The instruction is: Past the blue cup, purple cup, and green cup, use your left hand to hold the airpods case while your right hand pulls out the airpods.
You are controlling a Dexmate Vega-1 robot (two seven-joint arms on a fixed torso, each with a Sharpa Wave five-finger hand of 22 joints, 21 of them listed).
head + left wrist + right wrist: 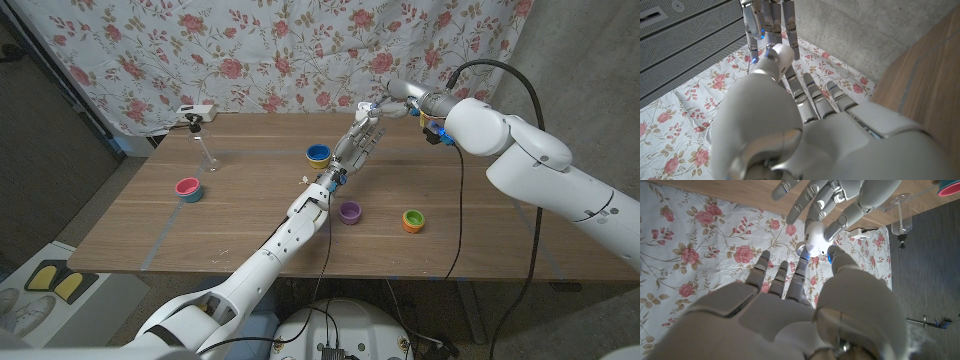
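The white airpods case (pixel 813 239) is held up in the air past the cups, gripped in the fingers of my left hand (pixel 362 132) (pixel 840 200). My right hand (pixel 402 94) (pixel 790 295) meets it from the opposite side, its thumb and a fingertip (pixel 802 262) pinching the case's near end. Whether an earbud is between them is too small to tell. In the left wrist view the case (pixel 782 56) sits above my left hand (pixel 805 110), with the right hand's fingers (pixel 771 20) reaching onto it. The blue cup (pixel 318 154), purple cup (pixel 349 212) and green cup (pixel 412 220) stand on the table (pixel 240 220).
A pink cup (pixel 187 188) stands at the table's left. A clear stand (pixel 208 150) and a small white device (pixel 196 111) are at the back left. A floral cloth (pixel 280 50) hangs behind the table. A black cable (pixel 460 200) droops from my right arm.
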